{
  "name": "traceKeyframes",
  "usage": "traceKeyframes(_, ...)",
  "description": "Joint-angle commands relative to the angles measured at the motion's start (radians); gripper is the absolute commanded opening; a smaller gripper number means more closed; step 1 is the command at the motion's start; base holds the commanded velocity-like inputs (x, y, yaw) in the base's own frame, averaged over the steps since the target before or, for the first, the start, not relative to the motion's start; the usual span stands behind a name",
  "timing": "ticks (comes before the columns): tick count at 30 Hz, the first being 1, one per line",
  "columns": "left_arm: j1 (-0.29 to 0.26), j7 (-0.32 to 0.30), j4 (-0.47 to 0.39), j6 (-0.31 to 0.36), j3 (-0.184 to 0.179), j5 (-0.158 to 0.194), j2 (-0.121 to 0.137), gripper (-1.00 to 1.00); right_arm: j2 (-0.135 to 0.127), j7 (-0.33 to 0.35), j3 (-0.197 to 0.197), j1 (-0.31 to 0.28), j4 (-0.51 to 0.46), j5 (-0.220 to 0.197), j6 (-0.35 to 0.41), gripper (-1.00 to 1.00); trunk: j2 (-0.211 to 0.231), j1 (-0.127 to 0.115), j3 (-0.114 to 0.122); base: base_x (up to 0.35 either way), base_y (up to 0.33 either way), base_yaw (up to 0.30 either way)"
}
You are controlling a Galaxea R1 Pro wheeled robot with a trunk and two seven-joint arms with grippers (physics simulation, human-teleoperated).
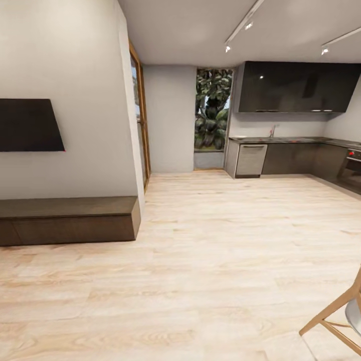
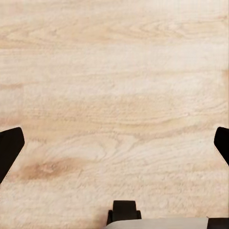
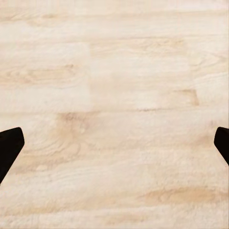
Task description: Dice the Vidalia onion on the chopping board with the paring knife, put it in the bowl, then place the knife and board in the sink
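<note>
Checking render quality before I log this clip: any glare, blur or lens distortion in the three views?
Head view: wide-angle stretch bends the walls and ceiling edges; small glints on the dark upper cabinets; the far countertop is soft, too small to read. Left wrist view: evenly lit floor, grain slightly soft, fingers dark at the edges. Right wrist view: the same flat light, no hard shadows.

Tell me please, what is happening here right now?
The robot is handling nothing at this moment. It stands on the pale wooden floor of an open room, and the kitchen is far across it: the countertop with a tap runs along the back wall under dark cabinets. Both wrist cameras look down at bare floorboards. The left claw and the right claw are wide open and empty. A wooden chair is near on the right.
</note>
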Motion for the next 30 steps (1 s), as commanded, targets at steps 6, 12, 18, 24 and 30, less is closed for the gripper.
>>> traceKeyframes(6,0.000,0.000,-0.001,-0.002,0.000,0.000,0.000,1.00,0.000,0.000,0.000,0.000,0.001,0.000,-0.003,1.00,0.000,0.001,-0.001,0.323,0.000,-0.002)
traceKeyframes(12,0.000,0.000,-0.002,-0.002,0.000,0.000,0.001,1.00,0.000,0.000,0.000,0.000,0.001,0.000,-0.003,1.00,0.000,0.001,-0.001,0.323,0.045,0.000)
traceKeyframes(18,0.000,0.000,-0.002,-0.002,0.000,0.000,0.001,1.00,0.000,0.000,0.001,0.000,0.001,0.000,-0.003,1.00,0.000,0.001,-0.001,0.323,0.071,0.000)
traceKeyframes(24,0.000,0.000,-0.002,-0.002,0.000,0.000,0.001,1.00,0.000,0.000,0.001,-0.001,0.001,0.000,-0.003,1.00,0.000,0.001,-0.001,0.323,0.073,-0.022)
traceKeyframes(30,0.000,0.000,-0.001,-0.001,0.000,0.000,0.001,1.00,0.000,0.000,0.001,-0.001,0.001,0.000,-0.003,1.00,0.000,0.001,-0.001,0.323,0.072,-0.084)
